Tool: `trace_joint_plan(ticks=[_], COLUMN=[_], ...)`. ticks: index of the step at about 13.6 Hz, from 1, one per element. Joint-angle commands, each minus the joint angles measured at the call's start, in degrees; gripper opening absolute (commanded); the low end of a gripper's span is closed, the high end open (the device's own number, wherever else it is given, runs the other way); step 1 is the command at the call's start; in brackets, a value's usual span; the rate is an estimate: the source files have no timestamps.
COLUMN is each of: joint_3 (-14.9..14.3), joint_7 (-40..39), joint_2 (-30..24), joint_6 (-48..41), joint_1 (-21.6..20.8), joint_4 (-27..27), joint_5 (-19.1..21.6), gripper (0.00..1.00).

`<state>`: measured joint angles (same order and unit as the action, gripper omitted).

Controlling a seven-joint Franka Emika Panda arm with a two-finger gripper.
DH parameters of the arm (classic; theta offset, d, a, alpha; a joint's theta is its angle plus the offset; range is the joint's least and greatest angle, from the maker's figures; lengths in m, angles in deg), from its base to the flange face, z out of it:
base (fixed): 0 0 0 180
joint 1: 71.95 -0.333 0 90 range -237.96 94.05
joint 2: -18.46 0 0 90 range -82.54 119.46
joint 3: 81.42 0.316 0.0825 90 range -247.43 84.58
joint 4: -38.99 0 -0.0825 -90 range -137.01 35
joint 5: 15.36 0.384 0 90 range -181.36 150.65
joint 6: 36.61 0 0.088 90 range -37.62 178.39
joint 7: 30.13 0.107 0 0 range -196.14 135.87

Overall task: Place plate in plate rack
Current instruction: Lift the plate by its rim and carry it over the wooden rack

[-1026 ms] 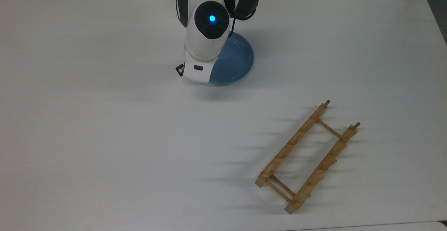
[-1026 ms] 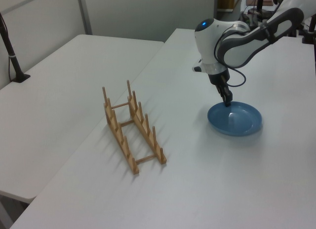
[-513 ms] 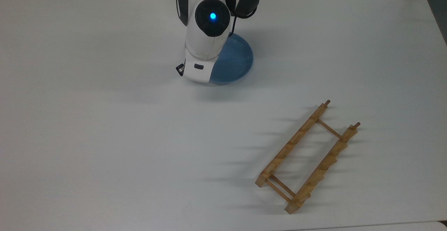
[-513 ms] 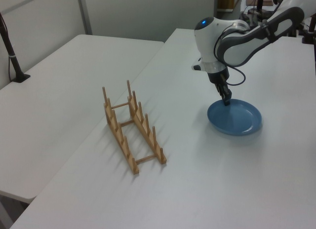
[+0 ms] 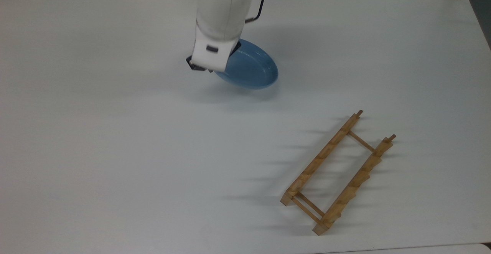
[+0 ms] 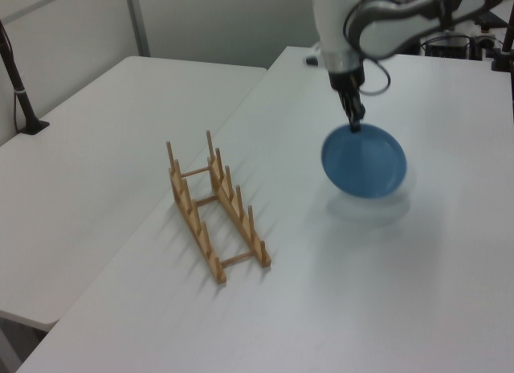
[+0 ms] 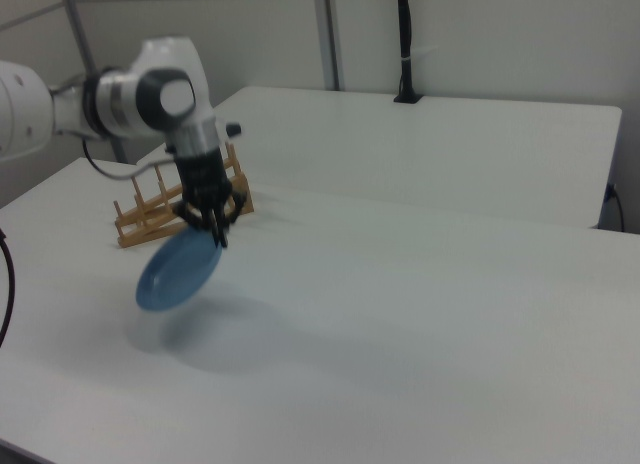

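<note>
**Plate hanging from the claw, clear of the tabletop**

The claw (image 6: 354, 120) is clamping its fingers on the upper rim of the plate (image 6: 364, 161), and the plate is hanging below it in the air, tilted steeply so that one broad face is turning toward the left view's camera. A soft shadow is lying on the white tabletop (image 6: 337, 309) directly under the plate, with a gap showing between the two. In the right view the claw (image 7: 214, 228) is gripping the plate (image 7: 178, 269) at its top edge as well, and the plate is slanting down and toward the right view's left, again with its shadow sitting apart from it on the tabletop (image 7: 420, 314).

In the top view the plate (image 5: 249, 68) is appearing as a narrowed oval (a sign of the tilt), partly covered by the white arm (image 5: 220, 20) that is reaching over it; the claw's fingers are hidden under the arm there.

The plate rack (image 6: 215, 208) is standing on the tabletop well apart from the plate, with its pegs pointing upward and nothing resting in its slots. Taking the rack as the landmark, the plate is hanging to the rack's right in the left view, and above and to the left of the rack (image 5: 337, 172) in the top view. In the right view the rack (image 7: 165, 209) is showing behind the arm, with the plate in front of it.
</note>
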<state>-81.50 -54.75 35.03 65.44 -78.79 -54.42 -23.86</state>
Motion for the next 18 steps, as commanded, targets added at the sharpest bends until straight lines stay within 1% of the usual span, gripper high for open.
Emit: trace_joint_plan(ticks=[1, 2, 3, 4, 5, 6, 8, 9, 12, 14, 15, 16, 18], joint_3=[-0.2, -0.1, -0.2, -0.4, -0.4, -0.4, -0.4, -0.3, -0.3, -0.3, -0.3, -0.2, -0.2], joint_7=[8.4, 13.7, 18.4, 24.0, 27.8, 31.9, 40.4, 46.2, 57.4, 64.5, 69.1, 71.4, 73.0], joint_2=[-1.5, -1.5, -1.5, -1.5, -1.5, -1.4, -0.9, -0.4, 1.0, 2.7, 3.7, 4.3, 5.6], joint_6=[-1.9, -1.0, 2.3, 6.9, 10.3, 13.1, 17.1, 20.8, 28.1, 29.1, 29.2, 29.2, 29.2], joint_1=[-1.0, -1.1, -2.9, -5.2, -6.3, -7.3, -9.8, -11.5, -14.6, -16.5, -17.7, -18.3, -19.5], joint_4=[8.6, 10.9, 12.7, 12.8, 12.8, 12.8, 12.7, 12.6, 12.4, 12.4, 12.3, 12.2, 11.2], joint_5=[1.9, 1.5, 1.1, 0.5, -1.1, -3.7, -9.3, -13.5, -23.3, -31.7, -37.3, -40.1, -42.9], gripper=[0.0, 0.0, 0.0, 0.0, 0.0, 0.0, 0.0, 0.0, 0.0, 0.0, 0.0, 0.0, 0.0])
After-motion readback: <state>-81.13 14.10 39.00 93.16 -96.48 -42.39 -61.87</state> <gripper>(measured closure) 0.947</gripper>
